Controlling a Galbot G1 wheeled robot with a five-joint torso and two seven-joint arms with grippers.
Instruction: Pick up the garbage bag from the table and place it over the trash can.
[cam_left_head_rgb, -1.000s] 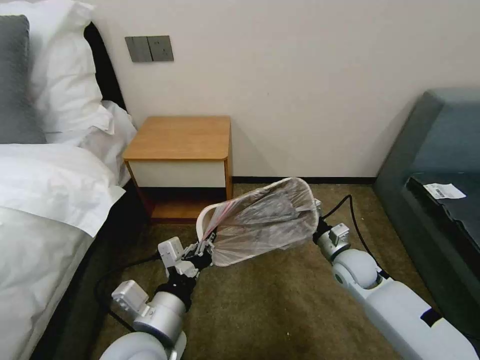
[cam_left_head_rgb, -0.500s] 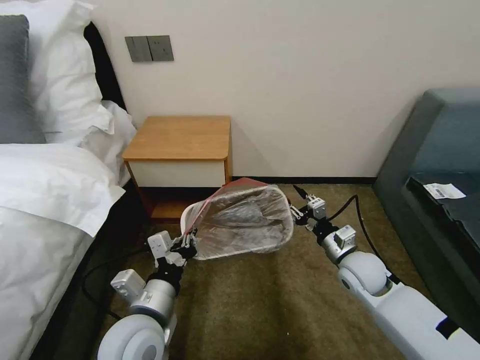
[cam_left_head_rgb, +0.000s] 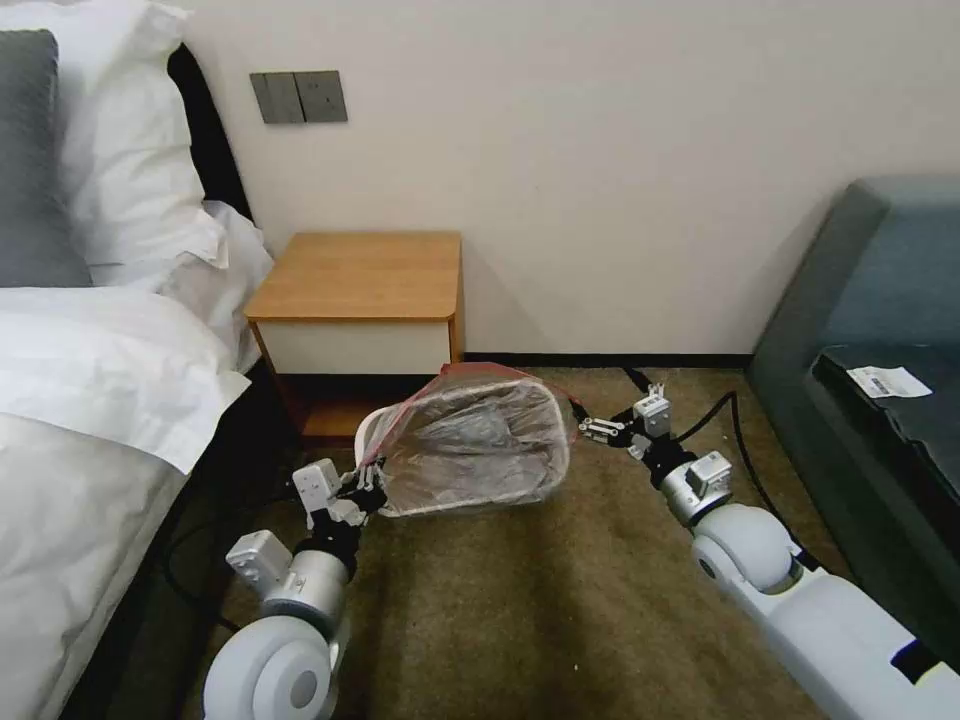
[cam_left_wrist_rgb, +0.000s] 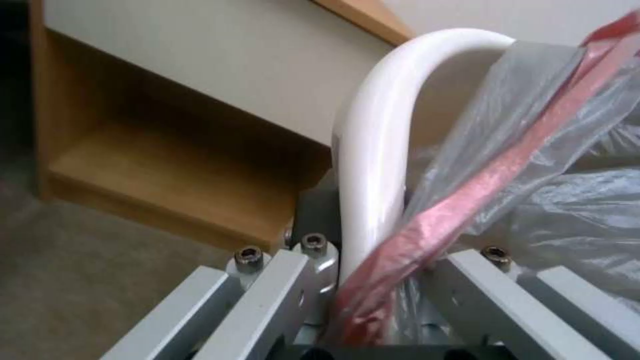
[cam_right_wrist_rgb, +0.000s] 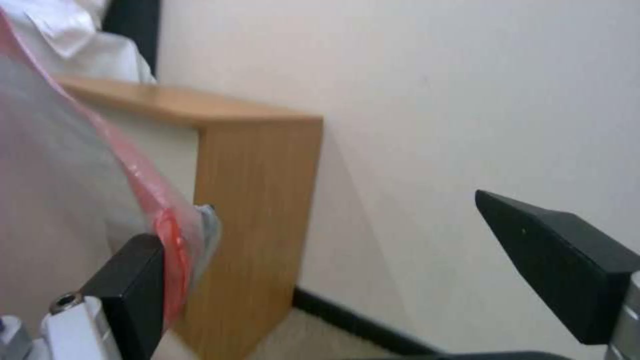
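Your left claw (cam_left_head_rgb: 372, 487) pinches garbage bag (cam_left_head_rgb: 470, 440) against the trash can (cam_left_head_rgb: 372, 430) rim at frame centre; right claw (cam_left_head_rgb: 590, 428) spread wide, so the film could slip off.

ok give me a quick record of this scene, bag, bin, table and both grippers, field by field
garbage bag: draped over the tilted trash can, red band at the rim
trash can: on its side, off the carpet, in front of the table
table: top bare
left gripper: shut on the bin rim and bag edge
right gripper: open beside the bin, one finger touching the bag's edge
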